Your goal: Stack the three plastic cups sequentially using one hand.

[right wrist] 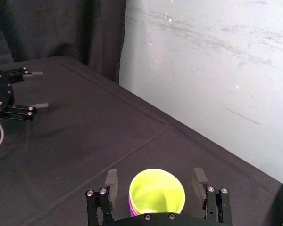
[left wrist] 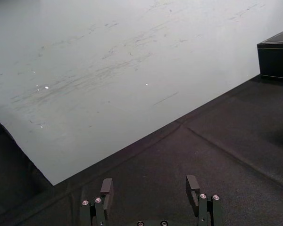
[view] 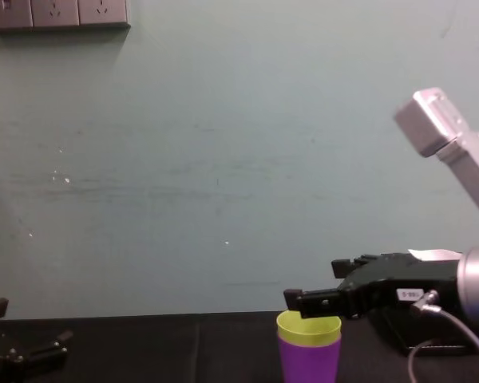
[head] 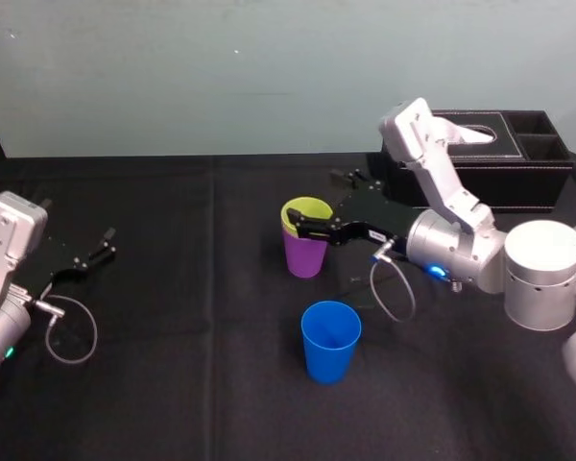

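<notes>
A yellow-green cup (head: 307, 208) sits nested inside a purple cup (head: 304, 255) at the middle of a black table (head: 173, 375). A blue cup (head: 329, 342) stands upright by itself, nearer the robot and apart from the pair. The right gripper (right wrist: 154, 180) reaches in level with the yellow-green rim, its fingers spread wide on either side with gaps showing. The left gripper (head: 101, 246) rests low at the far left, fingers also apart. A black tissue box (head: 499, 165) stands at the back right.

Black-clothed table (head: 173, 288): purple cup (head: 304, 257), blue cup (head: 330, 346), black tissue box (head: 518, 182) rear right.
</notes>
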### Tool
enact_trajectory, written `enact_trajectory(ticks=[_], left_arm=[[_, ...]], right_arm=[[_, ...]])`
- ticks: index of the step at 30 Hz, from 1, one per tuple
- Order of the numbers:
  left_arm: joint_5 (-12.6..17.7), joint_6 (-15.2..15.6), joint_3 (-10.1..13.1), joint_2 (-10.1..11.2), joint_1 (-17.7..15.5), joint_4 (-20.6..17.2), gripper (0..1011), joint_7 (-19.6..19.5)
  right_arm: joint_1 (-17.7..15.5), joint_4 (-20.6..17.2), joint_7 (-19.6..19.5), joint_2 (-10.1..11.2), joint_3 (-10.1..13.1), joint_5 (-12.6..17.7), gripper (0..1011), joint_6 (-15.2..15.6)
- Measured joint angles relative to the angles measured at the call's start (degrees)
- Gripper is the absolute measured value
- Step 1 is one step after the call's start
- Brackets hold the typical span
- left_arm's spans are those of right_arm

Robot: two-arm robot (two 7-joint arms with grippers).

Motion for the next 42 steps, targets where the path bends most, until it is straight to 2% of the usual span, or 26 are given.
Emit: enact_trajectory(ticks=[10, 14, 15, 24, 33, 42], left_arm=[[0.00, 0.00, 0.00, 0.00, 0.00, 0.00, 1010, 0.00], [0.00, 0.00, 0.00, 0.00, 0.00, 0.00, 1010, 0.00], [0.00, 0.00, 0.00, 0.00, 0.00, 0.00, 1010, 0.00], [0.00, 0.00, 0.00, 0.00, 0.00, 0.00, 1010, 0.00], [0.00, 0.00, 0.00, 0.00, 0.00, 0.00, 1010, 0.00], [0.00, 0.00, 0.00, 0.00, 0.00, 0.00, 1010, 0.00]], right_arm=[[-4.38, -6.67, 0.98, 4.17, 2.56, 2.66, 1002, 0.48], [-7.31, -10.22, 1.68, 6.69, 3.68, 4.26, 1002, 0.35], [-7.31, -10.22, 1.68, 6.69, 3.68, 4.26, 1002, 0.35], [-14.16, -16.25, 2.41, 11.98, 6.73, 8.54, 1002, -0.88], [-20.00, -19.08, 3.59, 16.18, 7.94, 11.17, 1002, -3.42], [-23.62, -19.40, 4.11, 18.29, 8.08, 12.56, 1002, -4.94]])
